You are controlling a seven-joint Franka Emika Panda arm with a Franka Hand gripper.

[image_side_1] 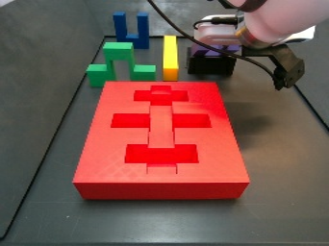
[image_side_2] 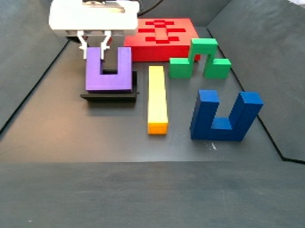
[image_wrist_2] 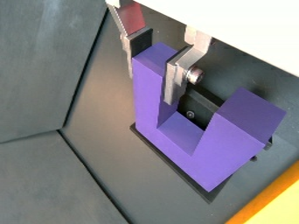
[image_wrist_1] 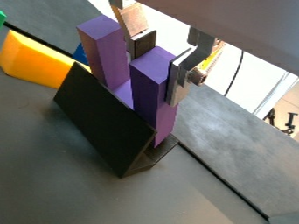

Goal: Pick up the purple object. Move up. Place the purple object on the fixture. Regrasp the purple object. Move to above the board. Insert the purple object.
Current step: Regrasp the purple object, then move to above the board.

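The purple object [image_wrist_1: 146, 87] stands prongs-up on the dark fixture [image_wrist_1: 100, 118]. It shows too in a wrist view [image_wrist_2: 187, 131] and in both side views [image_side_1: 213, 40] [image_side_2: 110, 80]. My gripper [image_wrist_1: 160, 63] straddles one prong near its top, with a finger pressed against each side, so it is shut on that prong [image_wrist_2: 156, 61]. In a side view the gripper [image_side_2: 93, 44] hangs straight above the left prong. The fixture [image_side_2: 110, 96] sits on the floor beside the red board [image_side_2: 167, 31], whose cut-outs [image_side_1: 161, 125] hold nothing.
A long yellow bar [image_side_2: 156, 98] lies next to the fixture. A blue two-pronged block [image_side_2: 226, 114] and a green piece [image_side_2: 197, 55] stand beyond it. Dark walls enclose the floor.
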